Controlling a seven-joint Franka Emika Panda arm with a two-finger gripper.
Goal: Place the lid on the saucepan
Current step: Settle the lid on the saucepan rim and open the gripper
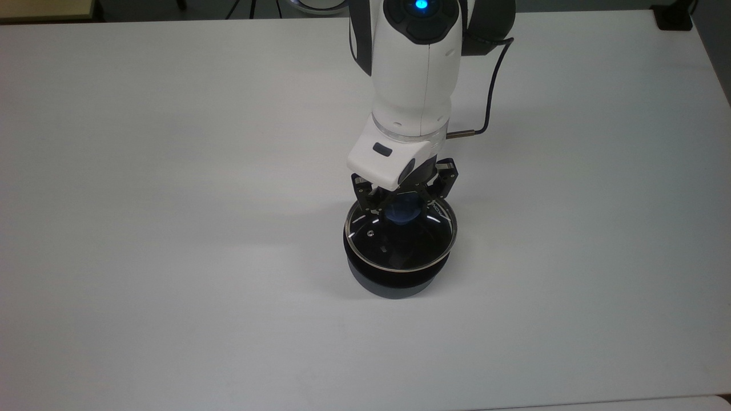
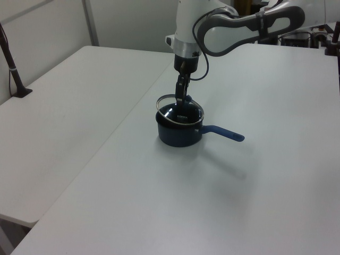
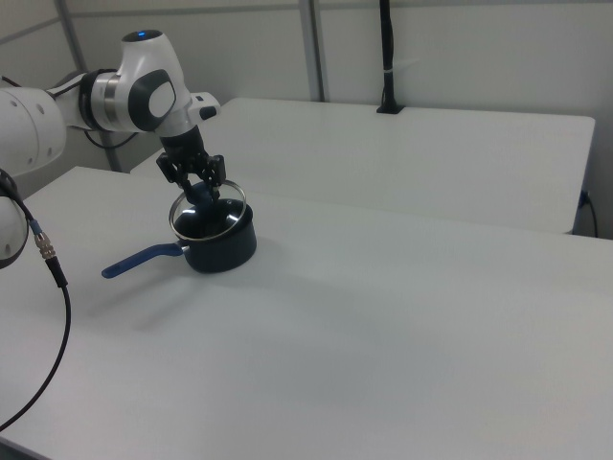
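a: where does the saucepan (image 1: 398,274) sit on the bench (image 1: 171,228)?

b: in the top view it is a little right of centre and below the middle of the frame, with bare white surface on every side. the near edge at the bottom of the frame and both side edges are well apart from it. in the left view its long blue handle (image 2: 223,133) points toward the right of the frame, flat over the bench.

a: and the lid (image 1: 400,240)?

b: the glass lid lies over the saucepan's mouth, its metal rim about matching the pan's rim in the top view. in the left view the side toward the frame's left looks slightly raised, so i cannot tell if it is fully seated.

a: the tool (image 1: 403,197)?

b: it comes straight down from the white arm (image 1: 414,74) and its fingers are held fairly wide around the lid's blue knob (image 1: 403,214).

a: anything near it?

b: a black cable (image 1: 491,85) loops off the arm on the top view's right, above the bench. in the right view a second white table (image 3: 431,144) stands behind, with a dark post (image 3: 388,57) at its far edge and pale wall panels beyond. in the left view another white table (image 2: 64,106) lies at the frame's left, a narrow seam between it and the bench.
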